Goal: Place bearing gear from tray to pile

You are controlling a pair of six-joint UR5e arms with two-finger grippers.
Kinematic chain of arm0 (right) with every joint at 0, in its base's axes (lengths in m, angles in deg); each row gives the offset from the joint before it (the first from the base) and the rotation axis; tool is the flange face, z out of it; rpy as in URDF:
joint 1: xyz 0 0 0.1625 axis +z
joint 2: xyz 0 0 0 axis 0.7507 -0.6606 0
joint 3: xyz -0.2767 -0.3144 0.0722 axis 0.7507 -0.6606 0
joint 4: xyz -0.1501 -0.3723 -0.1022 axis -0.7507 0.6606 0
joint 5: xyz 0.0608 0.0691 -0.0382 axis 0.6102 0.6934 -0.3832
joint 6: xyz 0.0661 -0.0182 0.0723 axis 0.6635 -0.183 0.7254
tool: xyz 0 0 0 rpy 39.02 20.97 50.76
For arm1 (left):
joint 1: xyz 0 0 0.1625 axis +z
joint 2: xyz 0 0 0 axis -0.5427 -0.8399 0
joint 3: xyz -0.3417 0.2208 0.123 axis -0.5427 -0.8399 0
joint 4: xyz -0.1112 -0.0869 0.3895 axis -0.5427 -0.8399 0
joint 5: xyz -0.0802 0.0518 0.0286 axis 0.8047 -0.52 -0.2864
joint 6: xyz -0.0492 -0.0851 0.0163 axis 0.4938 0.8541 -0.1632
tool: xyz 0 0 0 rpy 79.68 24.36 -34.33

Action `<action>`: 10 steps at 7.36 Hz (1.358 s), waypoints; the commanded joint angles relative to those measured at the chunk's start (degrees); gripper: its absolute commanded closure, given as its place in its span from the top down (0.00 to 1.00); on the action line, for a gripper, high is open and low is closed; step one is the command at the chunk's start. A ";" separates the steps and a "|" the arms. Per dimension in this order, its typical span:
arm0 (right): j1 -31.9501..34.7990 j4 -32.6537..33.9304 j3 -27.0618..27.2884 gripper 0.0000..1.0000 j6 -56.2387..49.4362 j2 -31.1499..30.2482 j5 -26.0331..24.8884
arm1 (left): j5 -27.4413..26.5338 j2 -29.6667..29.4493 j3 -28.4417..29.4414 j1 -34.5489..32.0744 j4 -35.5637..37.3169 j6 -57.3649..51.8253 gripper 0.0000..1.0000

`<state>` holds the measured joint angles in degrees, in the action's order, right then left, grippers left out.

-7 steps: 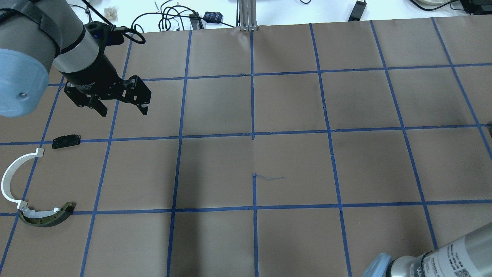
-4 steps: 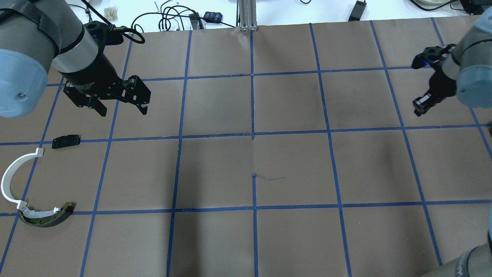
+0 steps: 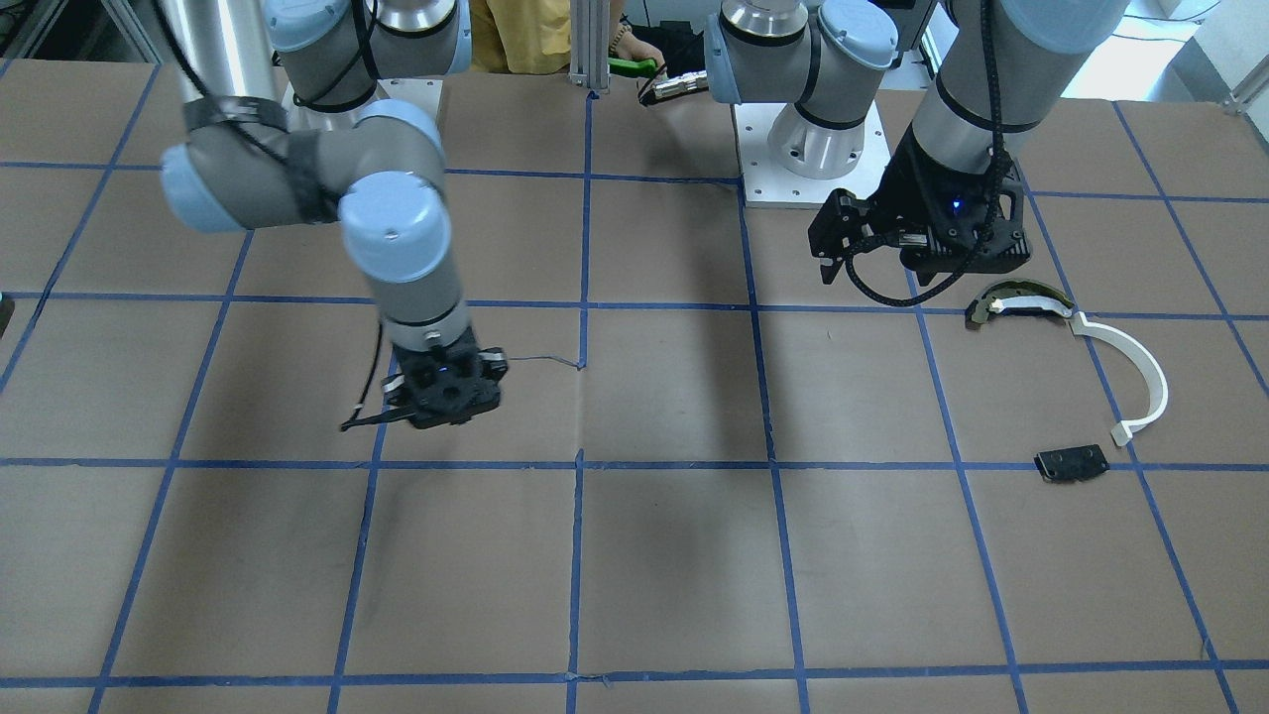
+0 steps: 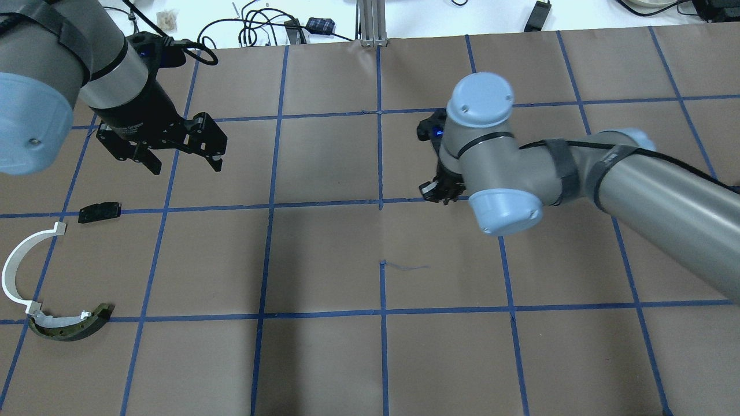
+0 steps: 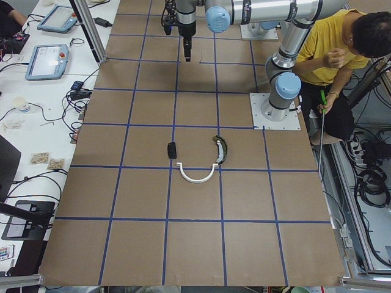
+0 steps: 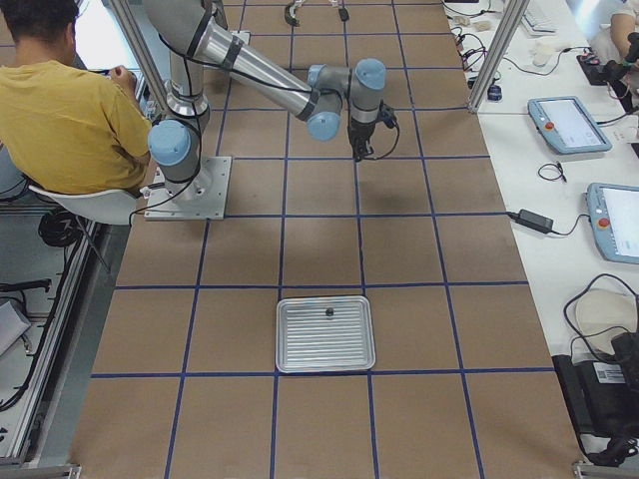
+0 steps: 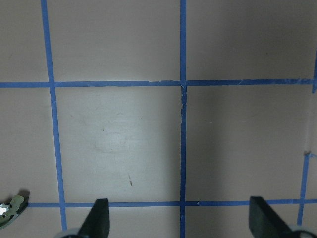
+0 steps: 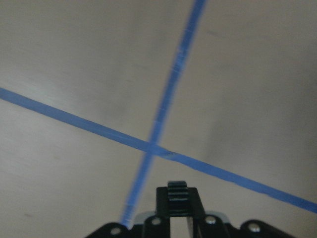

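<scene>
My right gripper (image 4: 437,193) hangs over the table's middle, mostly under its own wrist. In the right wrist view its fingers (image 8: 163,201) are shut on a small black toothed bearing gear (image 8: 177,187). The pile lies at the left: a white curved strip (image 4: 17,271), an olive-and-black curved piece (image 4: 69,326) and a small black plate (image 4: 99,211). My left gripper (image 4: 186,169) is open and empty, above the table behind the pile. The silver tray (image 6: 300,364) shows only in the exterior right view, with one small dark part (image 6: 328,312) in it.
The brown table cover (image 4: 324,260) has a blue tape grid. Cables and a power brick (image 4: 537,14) lie beyond the far edge. A person in a yellow shirt (image 5: 324,43) sits behind the robot base.
My right arm has swept in from the right edge to the table's middle, moving left. My left arm and the pile have not moved.
</scene>
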<state>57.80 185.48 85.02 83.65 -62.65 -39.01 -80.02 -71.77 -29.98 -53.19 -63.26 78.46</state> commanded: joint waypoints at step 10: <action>-22.00 -20.04 -4.45 1.00 -22.24 -10.41 0.16 | 1.14 -3.94 -1.08 -2.59 2.74 6.02 1.00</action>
<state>46.75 173.01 80.64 72.93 -68.52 -38.25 -79.26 -74.27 -30.28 -53.90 -60.79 80.60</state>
